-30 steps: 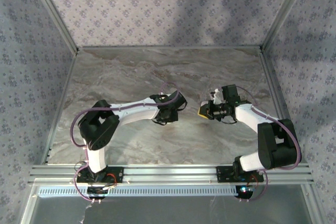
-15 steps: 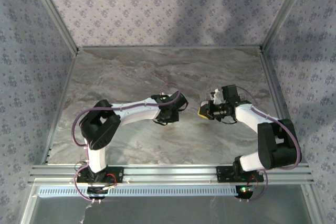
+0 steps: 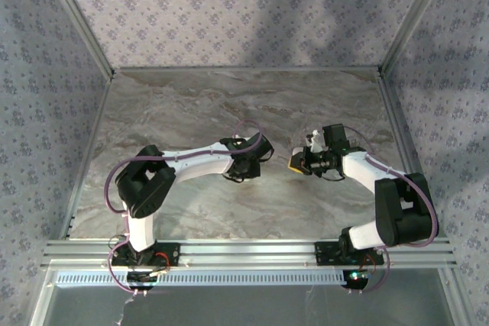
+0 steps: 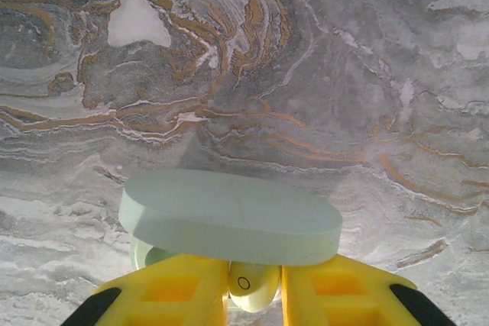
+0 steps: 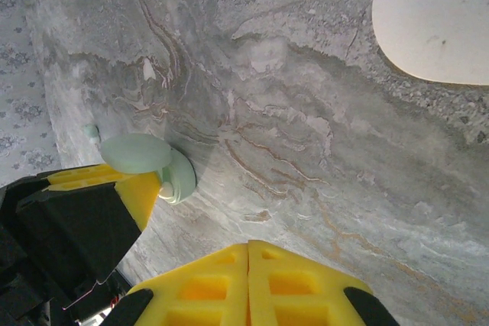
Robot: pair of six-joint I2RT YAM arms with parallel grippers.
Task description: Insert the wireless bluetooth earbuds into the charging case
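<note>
– Place type?
– Robot lab, test cell. Two arms [image 3: 191, 162] bolted to an aluminium rail [image 3: 244, 252], with metal posts [image 3: 76, 17] at the corners.
– Not a home?
– No. Patterned walls [image 3: 252, 13] box in one marble-look table [image 3: 191, 104].

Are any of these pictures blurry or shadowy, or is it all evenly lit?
Top external view: soft light, broad dim shadows across the wallpaper. Left wrist view: marble table and green case both crisp. Right wrist view: white oval case bright, almost featureless; the green case drops a soft shadow.
</note>
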